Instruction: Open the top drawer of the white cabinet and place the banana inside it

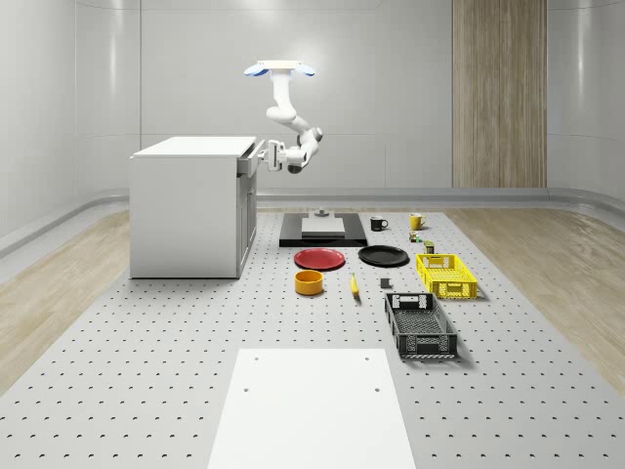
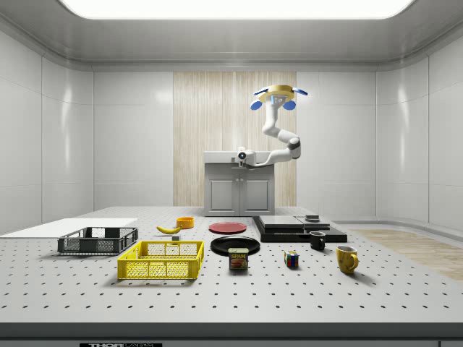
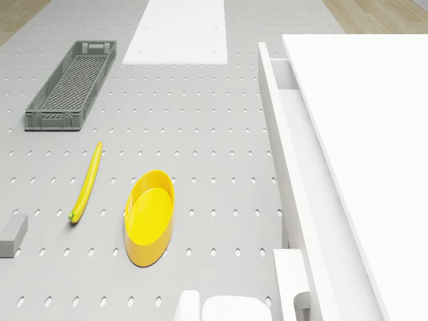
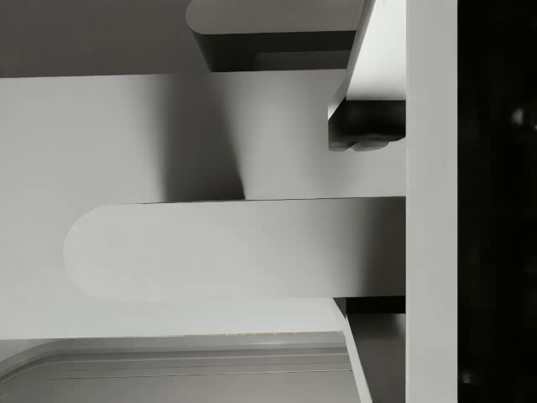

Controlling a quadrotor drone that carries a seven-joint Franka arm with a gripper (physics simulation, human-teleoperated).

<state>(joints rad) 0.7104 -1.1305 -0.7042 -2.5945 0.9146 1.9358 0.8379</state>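
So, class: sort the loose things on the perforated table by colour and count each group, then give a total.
Yellow: 4 — banana, bowl, crate, mug
Black: 3 — crate, plate, mug
Red: 1 — plate
Grey: 1 — block
Mixed: 2 — Spam can, Rubik's cube
Total: 11

Bright, even light all round, and it pours from a broad ceiling panel (image 2: 235, 7) glowing near white at the top of the side view. The glossy walls catch it as soft pale streaks. Shadows under things on the perforated table (image 1: 146, 332) are faint and short, sitting right under each thing. Up close in the wrist view it turns moody: a grey shadow falls across the white drawer front (image 4: 126, 126) above the handle (image 4: 226, 248), soft-edged, and a black band fills one side. Edges render crisp, straight lines hold straight toward the corners, no glare burns out any surface.
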